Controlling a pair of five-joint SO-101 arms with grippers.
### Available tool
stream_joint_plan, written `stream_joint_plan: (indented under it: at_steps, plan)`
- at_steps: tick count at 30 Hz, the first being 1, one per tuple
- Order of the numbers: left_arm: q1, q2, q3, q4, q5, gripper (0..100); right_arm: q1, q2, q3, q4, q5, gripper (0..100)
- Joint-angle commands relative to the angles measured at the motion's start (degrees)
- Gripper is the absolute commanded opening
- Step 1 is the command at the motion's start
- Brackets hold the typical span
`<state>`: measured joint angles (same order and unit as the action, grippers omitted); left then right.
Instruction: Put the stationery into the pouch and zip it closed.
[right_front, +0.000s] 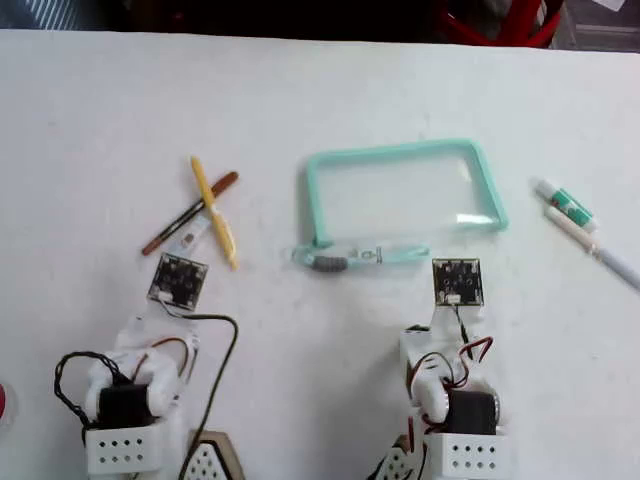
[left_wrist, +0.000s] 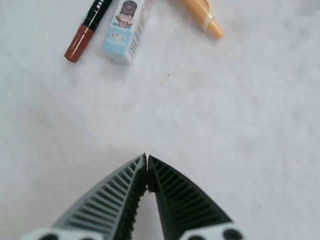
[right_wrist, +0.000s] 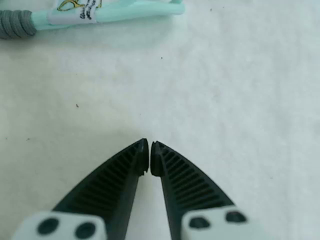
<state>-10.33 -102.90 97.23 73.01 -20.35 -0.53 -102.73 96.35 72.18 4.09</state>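
Note:
A clear pouch with a mint-green rim (right_front: 402, 190) lies flat mid-table, its strap (right_front: 385, 256) (right_wrist: 125, 11) stretched along its near side. Left of it a yellow pen (right_front: 214, 211) (left_wrist: 202, 15) crosses a brown marker (right_front: 188, 214) (left_wrist: 86, 31), with a small pale-blue eraser box (right_front: 190, 237) (left_wrist: 126, 30) beside them. A green-and-white glue stick (right_front: 566, 204) and a white pen (right_front: 585, 241) lie at the right. My left gripper (left_wrist: 147, 161) is shut just short of the eraser box. Shut too, my right gripper (right_wrist: 149, 146) sits just short of the strap.
The white table's far edge (right_front: 320, 38) runs along the back, with dark floor and a red object (right_front: 500, 20) beyond. Both arm bases (right_front: 125, 420) (right_front: 455, 420) stand at the near edge, with a black cable (right_front: 222, 370) trailing from the left one.

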Motion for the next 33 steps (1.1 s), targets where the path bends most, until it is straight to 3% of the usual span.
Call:
stream_joint_plan:
  at_steps: [1,33]
  plan:
    - [0.0,-0.5,-0.3,0.1,-0.4,3,-0.2,-0.4,0.4,0.4,-0.1,1.8]
    - [0.2,-0.5,-0.3,0.1,-0.6,3,-1.7,-0.4,0.4,0.4,-0.3,1.8]
